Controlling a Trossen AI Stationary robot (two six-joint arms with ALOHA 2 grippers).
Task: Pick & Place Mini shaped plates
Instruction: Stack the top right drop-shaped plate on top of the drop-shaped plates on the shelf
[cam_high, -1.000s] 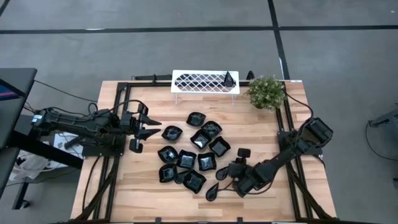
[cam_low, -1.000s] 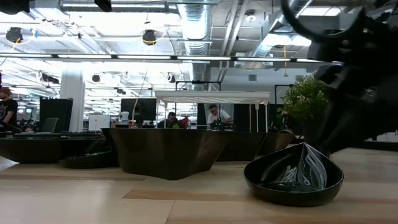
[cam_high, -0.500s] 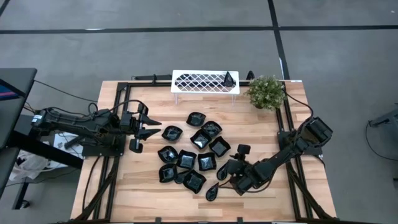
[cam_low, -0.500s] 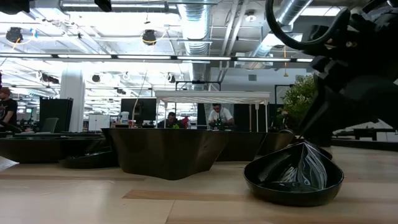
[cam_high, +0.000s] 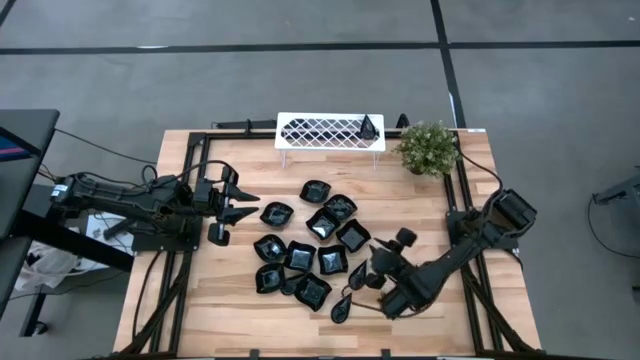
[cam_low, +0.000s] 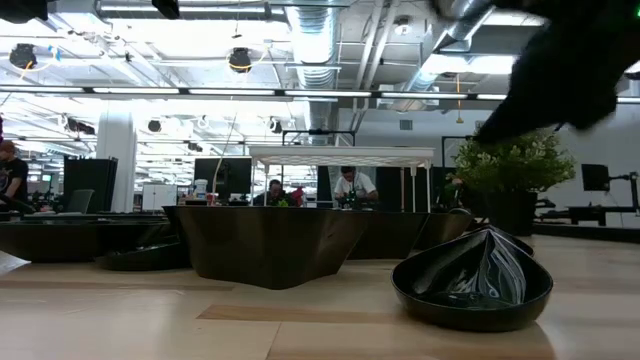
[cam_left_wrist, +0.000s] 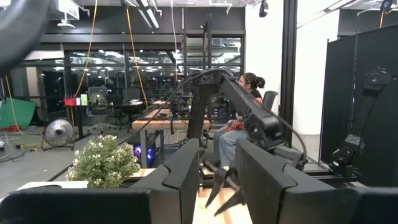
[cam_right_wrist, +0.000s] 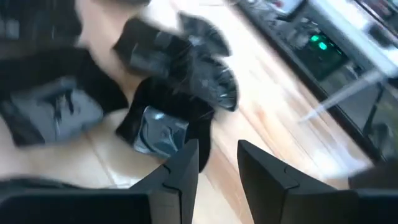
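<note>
Several mini shaped plates (cam_high: 312, 240), small glossy black dishes, lie bottom-down in a cluster on the wooden table. One more leans up in the white lattice tray (cam_high: 369, 126). A teardrop plate (cam_high: 342, 312) (cam_low: 470, 285) lies near the front edge. My right gripper (cam_high: 368, 272) (cam_right_wrist: 217, 152) hovers at the cluster's near right, by another teardrop plate (cam_high: 357, 278), its fingers a little apart with wood showing between them. My left gripper (cam_high: 240, 200) (cam_left_wrist: 217, 168) waits open at the table's left, level, touching nothing. My right gripper slants down toward the cluster. In the blurred wrist view the dark edge of a black plate (cam_right_wrist: 186, 140) ends right at the tip of one finger (cam_right_wrist: 189, 158). I cannot tell whether it touches it; nothing lies across the gap between the fingers.
The white lattice tray (cam_high: 305, 131) stands on short legs at the far edge. A small green plant (cam_high: 428, 147) sits at the far right corner. Black frame rails run along the table's left and right sides. Bare wood lies along the near left.
My right gripper has risen off the table and rolled its wrist. In the low view it has gone from beside the teardrop plate up to the picture's top. The plates lie where they did.
</note>
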